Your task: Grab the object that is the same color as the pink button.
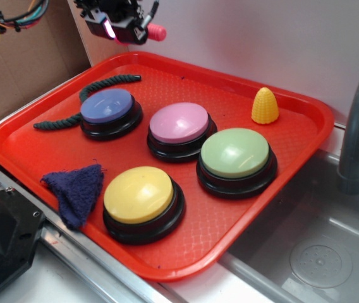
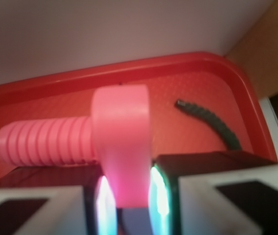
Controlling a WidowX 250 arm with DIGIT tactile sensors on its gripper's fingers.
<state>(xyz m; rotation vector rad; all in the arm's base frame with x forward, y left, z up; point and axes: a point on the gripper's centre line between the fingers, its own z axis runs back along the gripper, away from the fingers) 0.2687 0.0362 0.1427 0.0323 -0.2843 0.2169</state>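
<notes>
A: Right up close in the wrist view?
B: Pink bolt (image 2: pixel 121 147), pinched by its flat head between the two fingers (image 2: pixel 92 205) of the gripper (image 2: pixel 127 203). Clamped tight on both sides. Ribbed shaft sticking out sideways to the left.

A: And near the front of the red tray (image 1: pixel 34 151)?
B: Yellow button (image 1: pixel 140 197) on a black base. Beside it, to the left, a dark blue cloth (image 1: pixel 75 189), folded in a point.

A: A bit further back?
B: Green button (image 1: pixel 235 154) on the right, then the pink button (image 1: pixel 179 124) in the middle, then a blue-purple button (image 1: pixel 107 107) on the left. Dark green rope (image 1: pixel 97 91) curling behind and beside the blue-purple one. Yellow corn toy (image 1: pixel 265 105) standing up near the far right corner.

A: And farthest back?
B: Up in the air above the tray's far edge, touching nothing else. Brighter pink than the middle button.

A: Off to the right?
B: Grey sink (image 1: pixel 318 252) and a grey tap (image 1: pixel 356 126).
</notes>
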